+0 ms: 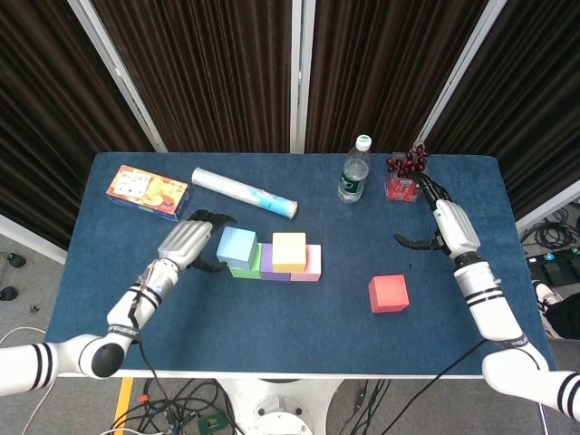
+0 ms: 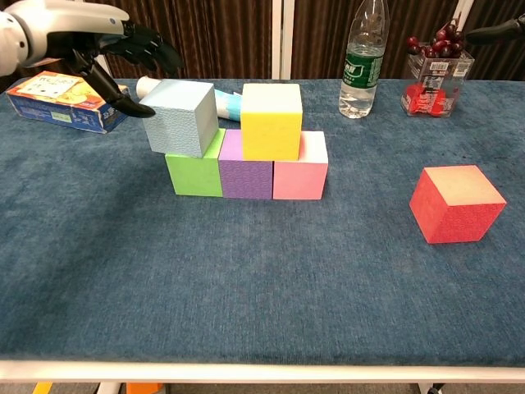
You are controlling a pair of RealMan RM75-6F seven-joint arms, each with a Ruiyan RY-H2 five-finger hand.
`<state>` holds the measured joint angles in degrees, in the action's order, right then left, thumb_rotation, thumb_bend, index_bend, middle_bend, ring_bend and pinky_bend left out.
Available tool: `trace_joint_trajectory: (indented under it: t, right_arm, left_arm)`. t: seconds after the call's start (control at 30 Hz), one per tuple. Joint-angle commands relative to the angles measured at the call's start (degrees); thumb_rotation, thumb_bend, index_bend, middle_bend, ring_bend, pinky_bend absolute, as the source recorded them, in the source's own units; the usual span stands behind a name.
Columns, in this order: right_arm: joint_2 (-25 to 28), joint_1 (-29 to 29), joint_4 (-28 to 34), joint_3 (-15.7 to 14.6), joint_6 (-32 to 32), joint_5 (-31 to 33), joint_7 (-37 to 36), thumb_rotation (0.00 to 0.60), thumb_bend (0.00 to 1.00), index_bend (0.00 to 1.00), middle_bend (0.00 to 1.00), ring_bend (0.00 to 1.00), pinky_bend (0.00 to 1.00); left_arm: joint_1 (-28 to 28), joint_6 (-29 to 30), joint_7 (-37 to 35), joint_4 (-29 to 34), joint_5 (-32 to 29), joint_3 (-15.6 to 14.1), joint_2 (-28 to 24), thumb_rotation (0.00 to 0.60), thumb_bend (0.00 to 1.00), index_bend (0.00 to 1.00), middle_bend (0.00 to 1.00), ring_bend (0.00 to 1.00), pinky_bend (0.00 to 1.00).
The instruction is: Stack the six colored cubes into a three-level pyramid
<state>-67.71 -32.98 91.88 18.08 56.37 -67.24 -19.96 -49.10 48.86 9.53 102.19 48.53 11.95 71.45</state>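
A row of green (image 2: 194,174), purple (image 2: 245,176) and pink (image 2: 299,176) cubes stands mid-table. A yellow cube (image 2: 271,120) sits on top, over the purple and pink ones. A light blue cube (image 2: 180,116) rests skewed on the green cube, overhanging its left side; in the head view the light blue cube (image 1: 236,246) lies left of the yellow cube (image 1: 289,251). My left hand (image 2: 107,49) hovers just left of it, fingers spread, touching nothing. A red cube (image 2: 456,203) lies alone at the right. My right hand (image 1: 443,220) stays open near the right edge.
A water bottle (image 2: 363,58) and a clear box with cherries (image 2: 435,70) stand at the back right. A snack box (image 2: 61,100) lies at the back left, and a rolled tube (image 1: 243,194) lies behind the cubes.
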Motion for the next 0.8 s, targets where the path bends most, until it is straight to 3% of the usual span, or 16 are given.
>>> trace_joint_trajectory:
  t: [0.03, 0.13, 0.3, 0.67, 0.8]
  right_arm:
    - [-0.01, 0.03, 0.02, -0.03, 0.12, -0.06, 0.13, 0.6, 0.1, 0.0, 0.01, 0.0, 0.0]
    - [-0.02, 0.02, 0.19, -0.04, 0.14, 0.01, 0.3, 0.6, 0.1, 0.0, 0.01, 0.0, 0.0]
    - [-0.12, -0.19, 0.26, -0.09, -0.14, 0.05, 0.55, 0.6, 0.1, 0.0, 0.01, 0.0, 0.0]
    - [-0.55, -0.26, -0.32, -0.18, -0.36, 0.39, 0.52, 0.6, 0.1, 0.0, 0.01, 0.0, 0.0]
    - [-0.63, -0.21, -0.52, -0.1, -0.25, 0.46, 0.41, 0.6, 0.1, 0.0, 0.01, 0.0, 0.0]
  left_arm:
    - [2.21, -9.21, -13.68, -4.19, 10.71, 1.24, -3.25, 0.6, 0.23, 0.18, 0.15, 0.1, 0.07]
    - [2.74, -11.97, -21.08, -6.97, 18.09, 1.76, -3.08, 0.6, 0.23, 0.18, 0.15, 0.1, 0.07]
    - [2.79, -11.62, -29.16, -11.49, 27.22, 1.22, -1.22, 0.6, 0.23, 0.18, 0.15, 0.09, 0.07]
    - [0.86, -11.36, -33.34, -16.95, 31.5, -0.57, 1.3, 0.6, 0.23, 0.18, 0.15, 0.08, 0.07]
    - [0.53, -10.85, -34.34, -17.54, 31.82, -0.99, 1.91, 0.6, 0.23, 0.21, 0.19, 0.08, 0.07]
